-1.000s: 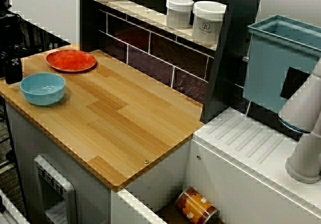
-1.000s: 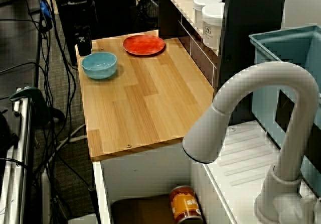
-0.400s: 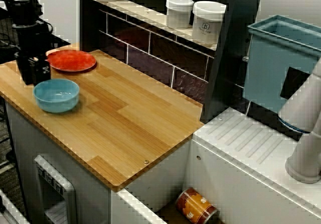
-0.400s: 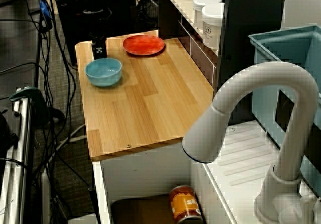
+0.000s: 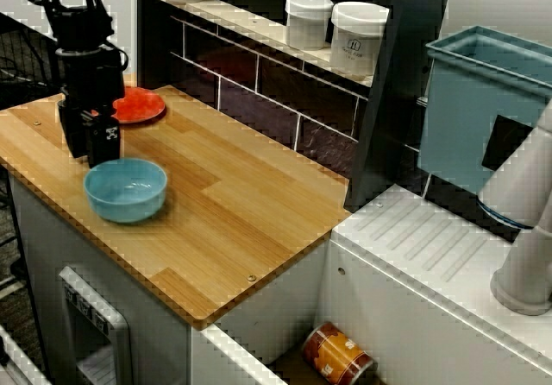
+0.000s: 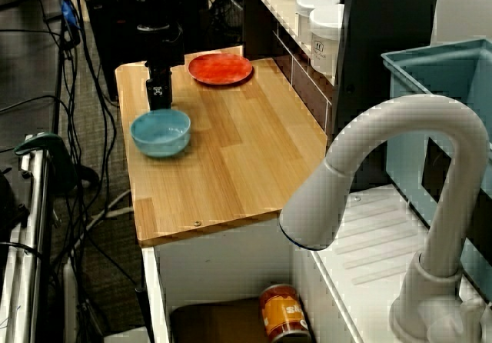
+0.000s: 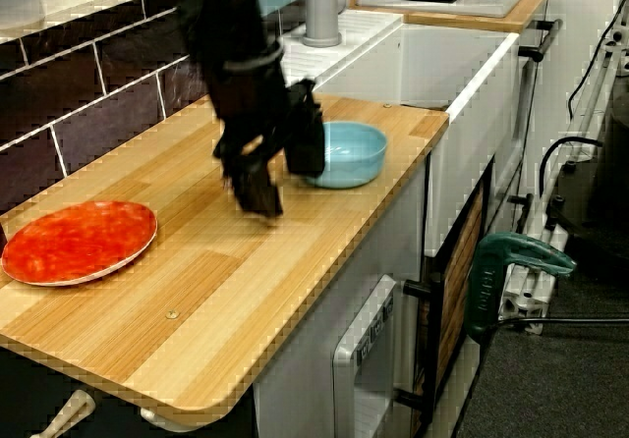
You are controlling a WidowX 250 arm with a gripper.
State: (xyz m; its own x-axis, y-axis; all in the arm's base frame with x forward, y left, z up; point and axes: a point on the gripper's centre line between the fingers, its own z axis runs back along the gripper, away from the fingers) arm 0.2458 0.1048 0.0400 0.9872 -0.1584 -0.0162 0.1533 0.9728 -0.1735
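Note:
My black gripper (image 5: 91,140) stands low over the wooden counter (image 5: 241,204), just behind a light blue bowl (image 5: 126,188). From the counter's end, the gripper (image 7: 283,168) shows bare wood between its two fingers, so it is open. One finger (image 7: 307,136) sits against the rim of the bowl (image 7: 349,153); whether it touches is not clear. A red plate (image 5: 140,105) lies just beyond the gripper, partly hidden by the arm. Over the faucet, the gripper (image 6: 157,95) is between the bowl (image 6: 161,131) and the plate (image 6: 221,68).
Two white jars (image 5: 309,21) stand on the shelf behind the counter. A teal bin (image 5: 483,109) and a white faucet (image 6: 400,174) are at the right, beside the ribbed drainboard (image 5: 423,247). An orange can (image 5: 338,355) lies in the sink below.
The gripper came in from the left edge and moved right along the counter. The blue bowl slid right and toward the front edge with it.

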